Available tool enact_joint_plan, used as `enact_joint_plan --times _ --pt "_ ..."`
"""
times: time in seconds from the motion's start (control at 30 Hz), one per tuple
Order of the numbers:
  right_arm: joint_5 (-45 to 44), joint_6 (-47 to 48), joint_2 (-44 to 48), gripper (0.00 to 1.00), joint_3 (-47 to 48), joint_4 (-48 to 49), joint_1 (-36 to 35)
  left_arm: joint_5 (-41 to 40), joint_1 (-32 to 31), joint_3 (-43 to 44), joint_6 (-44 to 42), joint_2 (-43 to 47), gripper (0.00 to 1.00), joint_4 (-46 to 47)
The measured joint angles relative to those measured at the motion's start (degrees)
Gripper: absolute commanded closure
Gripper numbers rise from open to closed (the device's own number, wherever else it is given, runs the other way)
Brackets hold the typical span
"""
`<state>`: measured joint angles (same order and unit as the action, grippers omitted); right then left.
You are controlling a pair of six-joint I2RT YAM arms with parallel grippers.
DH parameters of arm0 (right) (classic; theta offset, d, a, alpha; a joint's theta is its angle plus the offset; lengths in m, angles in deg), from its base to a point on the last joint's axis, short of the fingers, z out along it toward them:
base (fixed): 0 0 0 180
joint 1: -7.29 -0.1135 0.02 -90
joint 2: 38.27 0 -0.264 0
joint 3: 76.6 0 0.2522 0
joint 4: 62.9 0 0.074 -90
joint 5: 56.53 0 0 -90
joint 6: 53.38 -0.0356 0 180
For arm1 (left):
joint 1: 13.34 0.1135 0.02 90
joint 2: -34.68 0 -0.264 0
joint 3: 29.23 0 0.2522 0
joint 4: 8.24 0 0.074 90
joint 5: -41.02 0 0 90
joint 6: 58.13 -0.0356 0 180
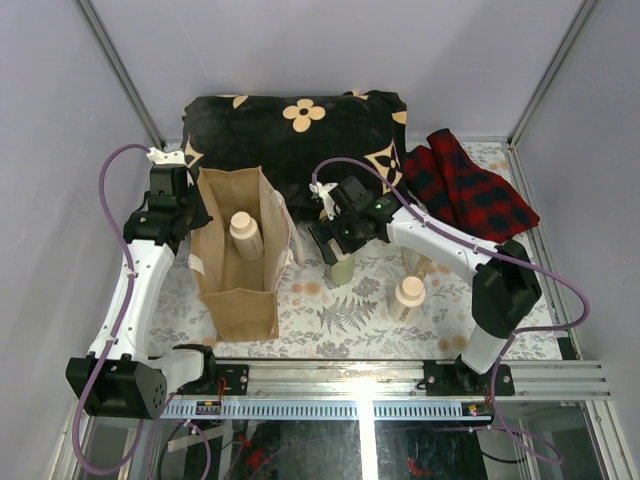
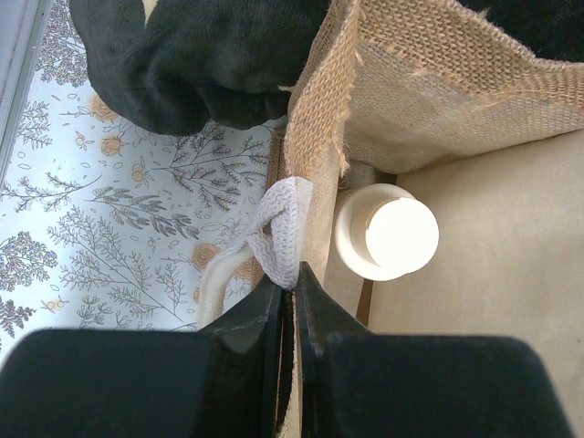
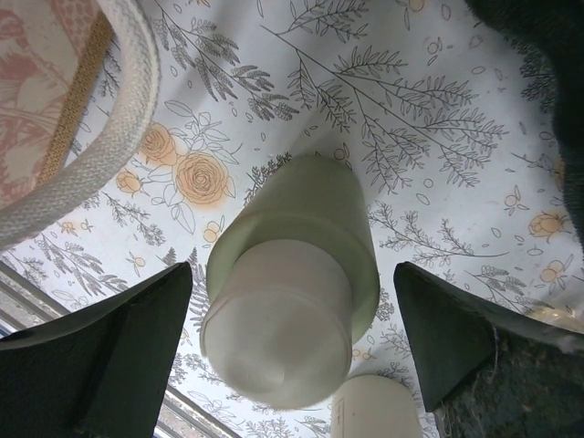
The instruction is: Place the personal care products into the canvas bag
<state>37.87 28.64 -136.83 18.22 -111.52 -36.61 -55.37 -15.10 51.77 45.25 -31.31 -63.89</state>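
**Obscured / cropped items**

Top view:
- Olive-green bottle (image 1: pixel 343 270): its cap is partly covered by the right gripper (image 1: pixel 338 248).
- Fourth bottle (image 1: pixel 422 266): it is mostly behind the right arm, and the part that shows is pale.

Left wrist view:
- Bottle cap (image 2: pixel 388 239): it is blown out by glare, and the body beneath is mostly unseen.

Right wrist view:
- Pale cylinder (image 3: pixel 374 409): it is cut off by the bottom edge, so its identity is unclear.
- Bag handle (image 3: pixel 109 155): it is cropped at the upper left.
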Motion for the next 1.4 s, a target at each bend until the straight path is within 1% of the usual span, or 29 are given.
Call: enact_joint_plan --times 0.2,0.23,0.33,0.4,0.43,0.53,0.63,0.7,0.87,0.93,1.03,1.17,1.3,1.4 --pt "0.9 0.0 -2.5 0.01 -1.2 0.0 0.0 0.0 0.0 0.0 0.0 0.0 1.00 0.0" --pt "0.9 0.0 -2.8 0.06 -1.4 0.1 0.0 0.0 0.0 0.0 0.0 0.0 1.00 0.0" --pt "1.1 0.6 -3.3 0.31 -1.7 0.1 0.0 0.0 0.0 0.0 0.0 0.0 1.00 0.0" --pt "1.2 0.9 -3.5 0.51 -1.7 0.2 0.0 0.0 0.0 0.0 0.0 0.0 1.00 0.0" --pt "1.2 1.2 -3.4 0.58 -1.6 0.3 0.0 0.0 0.0 0.0 0.0 0.0 1.00 0.0" --pt "1.0 1.6 -3.4 0.72 -1.5 0.1 0.0 0.0 0.0 0.0 0.0 0.0 1.00 0.0" --pt "0.8 2.0 -3.5 0.81 -1.3 -0.2 0.0 0.0 0.0 0.0 0.0 -0.1 1.00 0.0" --pt "0.7 2.2 -3.6 0.83 -0.9 -0.7 0.0 0.0 0.0 0.0 0.0 -0.1 1.00 0.0" --pt "-0.3 2.4 -3.7 0.93 0.4 -2.8 0.0 0.0 0.1 0.0 0.0 -0.2 1.00 0.0" --pt "-1.0 2.5 -3.8 0.94 1.9 -4.7 0.0 0.0 0.1 0.0 0.0 -0.2 1.00 0.0" --pt "-2.4 2.8 -3.8 0.93 6.3 -7.9 0.0 -0.1 0.1 0.0 0.0 -0.2 1.00 0.0" --pt "-3.3 3.1 -3.7 0.93 12.7 -9.8 0.3 -0.4 0.1 0.0 0.0 -0.2 1.00 0.0" --pt "-3.6 3.3 -3.6 0.94 20.6 -12.6 1.4 -0.5 0.3 0.0 0.0 -0.2 1.00 0.0" --pt "-4.8 4.0 -3.6 0.96 28.3 -16.1 2.0 -0.5 0.3 0.0 0.1 -0.2 1.00 0.0"
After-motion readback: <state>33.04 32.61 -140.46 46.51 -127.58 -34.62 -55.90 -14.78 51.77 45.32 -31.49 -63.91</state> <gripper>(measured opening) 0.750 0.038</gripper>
